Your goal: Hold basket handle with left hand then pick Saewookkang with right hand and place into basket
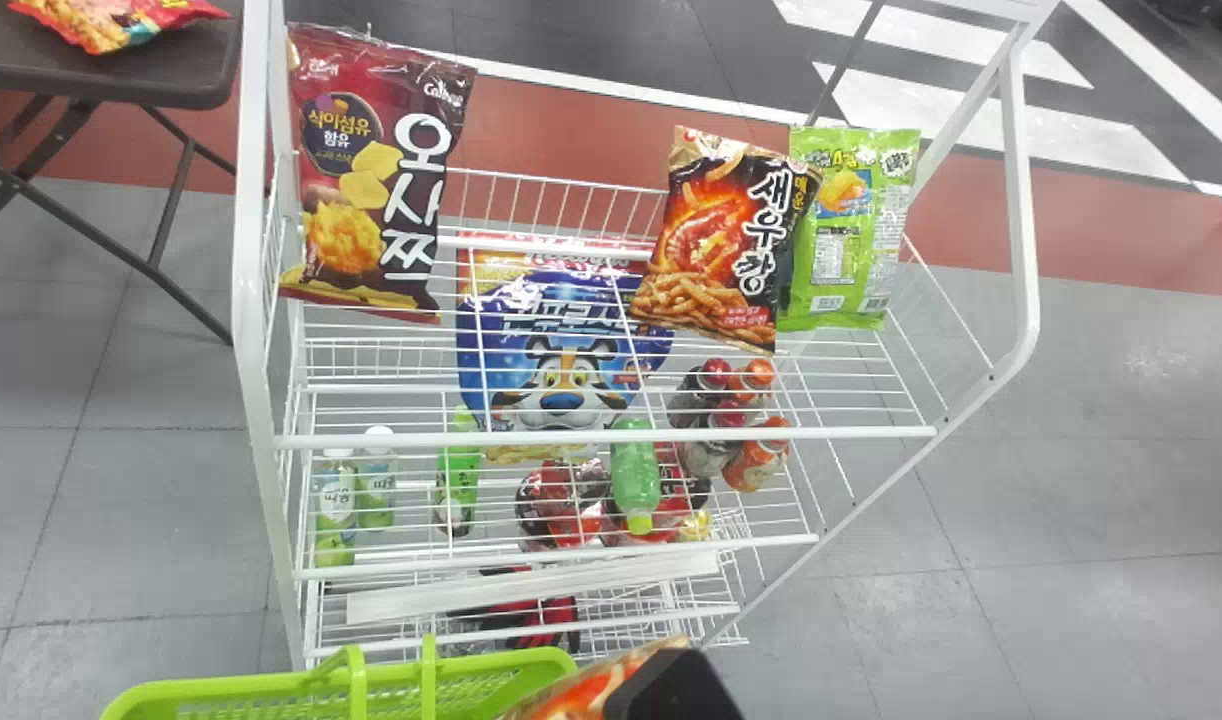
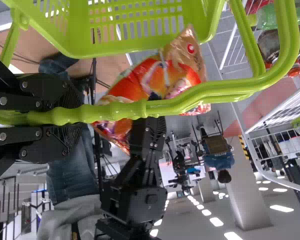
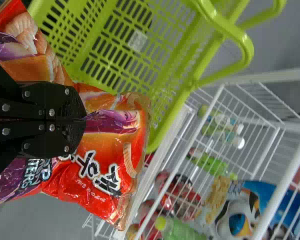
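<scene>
In the head view, the red-orange Saewookkang bag (image 1: 579, 692) is hanging from the right gripper (image 1: 668, 668) by the right end of the green basket (image 1: 233, 692), in front of a white wire rack (image 1: 611, 436); whether it is fully clearing the rim is hard to tell. In the left wrist view, the left gripper (image 2: 75, 116) is clamping its jaws around the basket handle (image 2: 190, 96), probably so the basket is staying steady and its mouth open for the drop. In the right wrist view, the right gripper's jaws are pinching the bag across its middle, presumably balancing the limp packet, with the basket's slotted interior lying just beside and behind it. The bag is apparently needing only a shift inward over the opening before release; letting go too soon could be catching it on the rim.
</scene>
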Action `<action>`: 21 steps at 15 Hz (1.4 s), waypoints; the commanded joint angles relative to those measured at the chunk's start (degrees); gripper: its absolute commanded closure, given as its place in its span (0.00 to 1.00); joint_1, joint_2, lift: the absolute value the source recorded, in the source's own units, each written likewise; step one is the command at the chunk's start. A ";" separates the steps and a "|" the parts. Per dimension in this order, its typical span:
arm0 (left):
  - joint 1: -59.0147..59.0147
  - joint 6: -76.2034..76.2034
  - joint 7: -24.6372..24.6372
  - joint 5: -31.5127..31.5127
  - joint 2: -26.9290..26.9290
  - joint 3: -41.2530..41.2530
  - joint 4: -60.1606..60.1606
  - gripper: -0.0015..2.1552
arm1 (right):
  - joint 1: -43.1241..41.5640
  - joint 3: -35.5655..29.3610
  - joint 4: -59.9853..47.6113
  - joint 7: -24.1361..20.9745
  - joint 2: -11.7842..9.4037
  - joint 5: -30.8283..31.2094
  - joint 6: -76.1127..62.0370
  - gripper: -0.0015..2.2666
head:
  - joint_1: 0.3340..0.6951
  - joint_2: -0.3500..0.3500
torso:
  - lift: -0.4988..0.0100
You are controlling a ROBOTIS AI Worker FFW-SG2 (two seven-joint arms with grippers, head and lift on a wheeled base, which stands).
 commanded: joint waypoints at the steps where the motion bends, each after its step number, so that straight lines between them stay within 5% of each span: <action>1: 0.18 0.07 -0.06 0.00 0.00 -0.14 -0.55 0.82 | -1.43 3.72 0.69 0.31 -0.26 0.72 0.14 0.99 | 1.00 0.00 | 0.94; 5: 0.88 0.25 -0.06 0.00 0.00 -0.14 -1.52 0.82 | -4.07 5.75 6.49 1.10 -0.35 1.51 -8.24 0.98 | 1.00 0.00 | 0.94; 7: 0.88 0.25 -0.06 0.00 0.00 -0.22 -1.52 0.82 | -5.30 5.75 12.64 9.71 0.00 1.87 -21.25 0.88 | 1.00 0.00 | 0.94; 9: 0.88 0.25 0.03 0.00 0.00 -0.40 -1.61 0.82 | -6.44 5.75 15.01 12.79 1.76 1.16 -20.72 0.79 | 1.00 0.00 | 0.94; 11: 0.88 0.25 0.03 0.00 0.00 -0.40 -1.61 0.82 | -7.06 5.75 15.28 12.88 1.94 0.46 -18.79 0.54 | 1.00 0.04 | 0.94; 13: 0.88 0.25 0.11 0.00 0.00 -0.58 -1.70 0.82 | -8.64 5.39 15.45 13.14 2.81 -0.33 -9.30 0.15 | 1.00 0.07 | 0.94; 14: 0.88 0.25 0.11 -0.09 0.00 -0.75 -1.78 0.82 | -8.90 5.39 16.16 13.41 2.99 -0.77 -7.71 0.07 | 1.00 0.01 | 0.94; 21: 1.24 0.42 0.29 -0.26 0.09 -0.75 -2.22 0.82 | -6.53 0.03 12.82 11.91 3.17 0.81 -14.22 0.05 | 1.00 0.00 | 0.94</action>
